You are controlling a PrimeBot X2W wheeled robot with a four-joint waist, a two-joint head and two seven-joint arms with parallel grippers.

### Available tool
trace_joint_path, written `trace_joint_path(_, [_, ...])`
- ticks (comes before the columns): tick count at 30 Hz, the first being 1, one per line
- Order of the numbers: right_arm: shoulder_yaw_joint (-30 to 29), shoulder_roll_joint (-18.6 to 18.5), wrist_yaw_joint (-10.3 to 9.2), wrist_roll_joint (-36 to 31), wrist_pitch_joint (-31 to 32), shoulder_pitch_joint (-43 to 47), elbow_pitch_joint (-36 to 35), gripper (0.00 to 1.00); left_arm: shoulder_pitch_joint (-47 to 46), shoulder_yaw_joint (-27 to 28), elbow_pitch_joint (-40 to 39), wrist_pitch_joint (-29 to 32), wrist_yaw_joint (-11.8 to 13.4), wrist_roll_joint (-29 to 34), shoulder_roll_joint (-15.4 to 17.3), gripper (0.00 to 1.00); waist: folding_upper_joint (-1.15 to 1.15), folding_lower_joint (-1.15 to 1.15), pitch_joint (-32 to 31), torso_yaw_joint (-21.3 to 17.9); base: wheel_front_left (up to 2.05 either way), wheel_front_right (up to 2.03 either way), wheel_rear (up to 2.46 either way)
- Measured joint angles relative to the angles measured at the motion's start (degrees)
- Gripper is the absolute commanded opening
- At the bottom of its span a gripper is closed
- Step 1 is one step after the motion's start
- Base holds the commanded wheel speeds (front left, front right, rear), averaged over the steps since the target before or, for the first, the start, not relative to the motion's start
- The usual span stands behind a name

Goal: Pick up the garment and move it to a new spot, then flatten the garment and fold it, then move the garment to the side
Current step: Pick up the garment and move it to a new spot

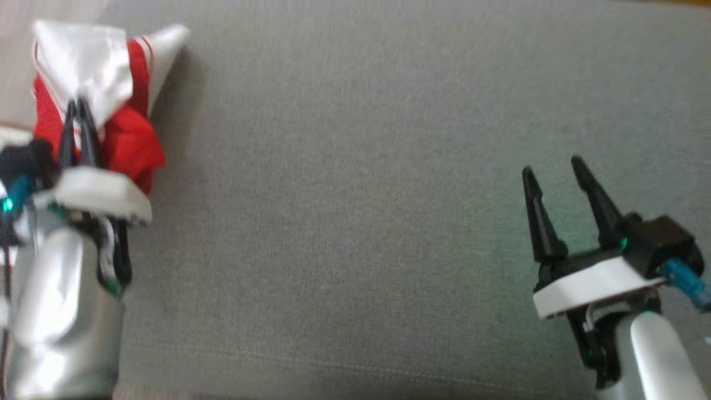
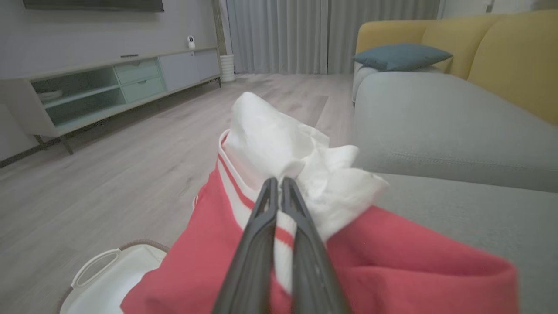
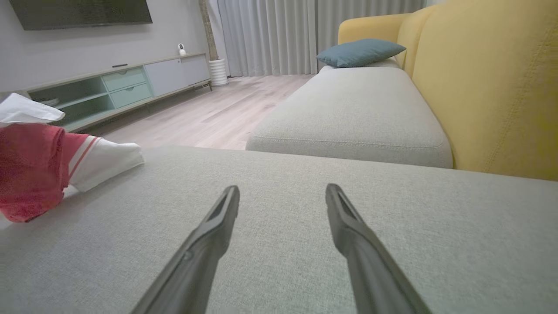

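My left gripper point(image 2: 277, 181) has its 2 fingers pressed together on the garment point(image 1: 130, 139), pinching a fold where the white cloth meets a red-and-white striped band. The garment is a bunched heap of red and white at the far left corner of the grey seat cushion point(image 1: 355, 222). A white end lies on the cushion top and points toward the middle. My right gripper point(image 1: 552, 166) sits over the near right part of the same cushion, well apart from the garment, its 2 fingers spread wide with nothing between them. Past the cushion's left edge, my left wrist view shows a white basket point(image 2: 109, 279) with a handle down on the wooden floor point(image 2: 109, 183). A blue pillow point(image 3: 359, 51) rests on the next seat, against the yellow backrest point(image 3: 492, 87).
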Motion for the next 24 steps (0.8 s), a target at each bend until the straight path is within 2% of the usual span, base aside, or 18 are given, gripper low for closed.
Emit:
trace_joint_path(7, [-0.29,1.00,-0.01,0.41,-0.07,4.06,0.32,1.00,18.64,-1.77,-23.87,1.21,3.89,2.32,-0.30,0.00,0.00,0.00,-6.59,-2.46,0.00,0.00,0.00])
trace_joint_path(12, [-0.34,1.53,0.00,0.93,0.12,5.14,-0.22,1.00,24.09,-6.04,-34.23,4.15,4.12,2.86,-1.66,0.00,0.00,0.00,-7.53,-5.36,0.00,0.00,0.00])
trace_joint_path(17, [-0.22,1.80,0.00,1.11,0.12,4.85,-0.78,1.00,23.99,-11.93,-34.66,5.17,1.99,2.87,-4.86,0.00,0.00,0.00,-6.92,-9.21,0.00,0.00,0.00])
trace_joint_path(21, [0.22,1.88,-0.01,1.80,0.09,4.38,-0.85,1.00,20.58,-16.92,-30.04,4.61,-0.52,2.79,-7.49,0.00,0.00,0.00,-5.81,-13.50,0.00,0.00,0.00])
trace_joint_path(24, [0.68,1.90,0.00,2.78,-0.49,3.33,-0.74,1.00,16.04,-20.17,-26.36,4.10,-2.75,2.96,-8.24,0.00,0.00,0.00,-4.74,-17.27,0.00,0.00,0.00])
